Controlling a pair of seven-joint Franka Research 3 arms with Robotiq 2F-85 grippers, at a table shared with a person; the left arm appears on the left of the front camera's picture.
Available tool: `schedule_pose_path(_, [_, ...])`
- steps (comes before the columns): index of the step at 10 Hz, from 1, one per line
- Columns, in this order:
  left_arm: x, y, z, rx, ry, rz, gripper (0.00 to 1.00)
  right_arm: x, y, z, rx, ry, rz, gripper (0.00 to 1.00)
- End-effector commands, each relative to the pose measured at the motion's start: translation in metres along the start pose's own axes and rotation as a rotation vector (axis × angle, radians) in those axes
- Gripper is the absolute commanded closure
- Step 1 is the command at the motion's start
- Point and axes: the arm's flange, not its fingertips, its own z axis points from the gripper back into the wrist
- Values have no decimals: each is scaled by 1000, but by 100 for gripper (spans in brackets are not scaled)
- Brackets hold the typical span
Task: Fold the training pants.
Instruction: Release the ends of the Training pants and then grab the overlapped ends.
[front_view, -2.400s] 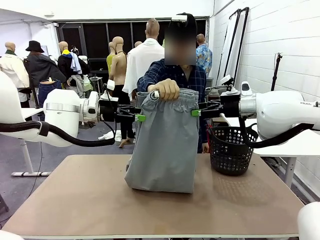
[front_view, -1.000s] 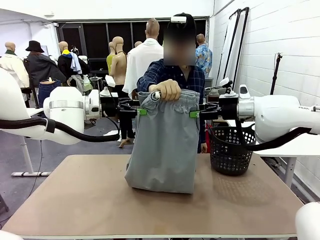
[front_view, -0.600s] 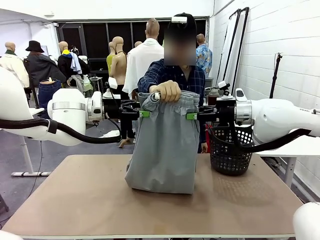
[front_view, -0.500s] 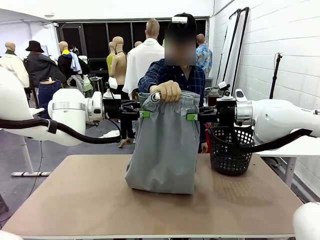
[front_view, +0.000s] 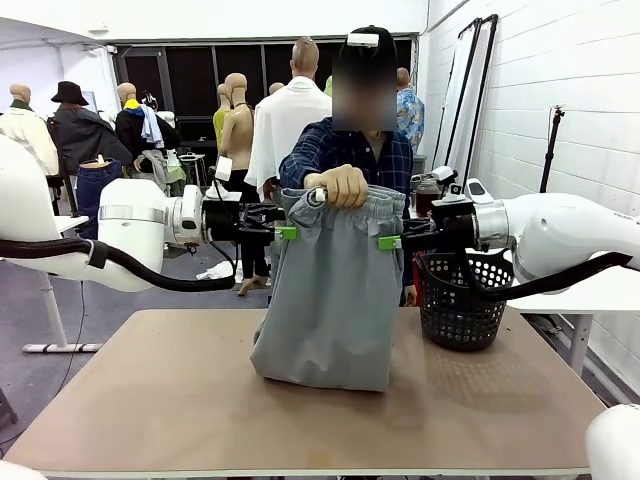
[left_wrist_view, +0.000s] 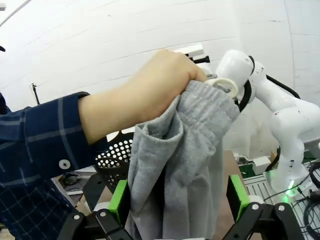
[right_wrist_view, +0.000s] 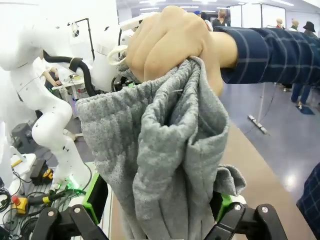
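Observation:
The training pants (front_view: 330, 290) are light grey and hang bunched from the person's hand (front_view: 338, 186), which grips the waistband above the table; their lower end rests on the tabletop. My left gripper (front_view: 284, 232) stands open at the pants' left upper edge. In the left wrist view its green pads (left_wrist_view: 119, 201) flank the grey cloth (left_wrist_view: 175, 175). My right gripper (front_view: 390, 242) stands open at the right edge, slightly lower. In the right wrist view the cloth (right_wrist_view: 165, 170) hangs between its pads (right_wrist_view: 95, 197), with the person's hand (right_wrist_view: 167, 42) above.
A black mesh basket (front_view: 462, 298) stands on the table's right side, just behind my right gripper. The brown table (front_view: 150, 400) has free room in front and on the left. The person stands at the far edge in a blue plaid shirt.
Both grippers have closed in on the hanging pants from either side. The right one has dropped slightly. The person's hand still holds the waistband.

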Motion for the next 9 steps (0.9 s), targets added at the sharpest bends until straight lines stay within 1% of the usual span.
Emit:
schedule_pose_path(1, [3,2,5,-52,20,32,0,4,2,-2,1,11,23,0])
schedule_pose_path(3, [2,-1,4,-110,34,54,0,4,5,-1,26,20,6,0])
schedule_pose_path(4, [3,0,3,-115,45,58,0,5,8,-1,17,16,12,0])
schedule_pose_path(6, [4,3,-4,-68,33,48,0,9,11,-11,-35,-1,55,0])
schedule_pose_path(9, [0,6,-15,-20,52,73,0,9,12,-22,-49,-22,37,0])
